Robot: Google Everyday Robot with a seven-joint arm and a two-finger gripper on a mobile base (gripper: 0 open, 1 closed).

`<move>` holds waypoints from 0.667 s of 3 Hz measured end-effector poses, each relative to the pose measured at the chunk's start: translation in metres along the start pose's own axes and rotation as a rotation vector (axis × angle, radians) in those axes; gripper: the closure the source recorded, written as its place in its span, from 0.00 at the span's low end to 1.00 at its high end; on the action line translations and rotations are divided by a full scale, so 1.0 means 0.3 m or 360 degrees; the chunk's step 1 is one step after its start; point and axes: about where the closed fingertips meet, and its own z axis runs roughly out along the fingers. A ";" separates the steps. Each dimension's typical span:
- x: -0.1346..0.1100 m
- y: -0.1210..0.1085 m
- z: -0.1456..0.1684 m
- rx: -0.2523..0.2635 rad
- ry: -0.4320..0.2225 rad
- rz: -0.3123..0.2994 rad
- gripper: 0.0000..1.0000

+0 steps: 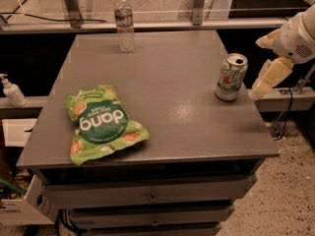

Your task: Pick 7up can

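Note:
The 7up can [231,77] stands upright near the right edge of the grey table [167,107]. It is white and silver with green lettering and an open silver top. My gripper [262,65] hangs just off the table's right edge, to the right of the can and level with it, not touching it. Its two cream fingers are spread apart, one finger [268,77] lower and nearer the can, the other behind and higher. The gripper holds nothing.
A green snack bag [103,124] lies at the front left of the table. A clear plastic bottle [125,21] stands at the back. A soap dispenser [12,91] sits on a ledge to the left. Drawers are below the tabletop.

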 end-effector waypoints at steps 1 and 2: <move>-0.015 -0.037 0.079 -0.0037 -0.0085 0.0041 0.00; -0.035 -0.058 0.129 -0.0063 -0.0138 0.0062 0.00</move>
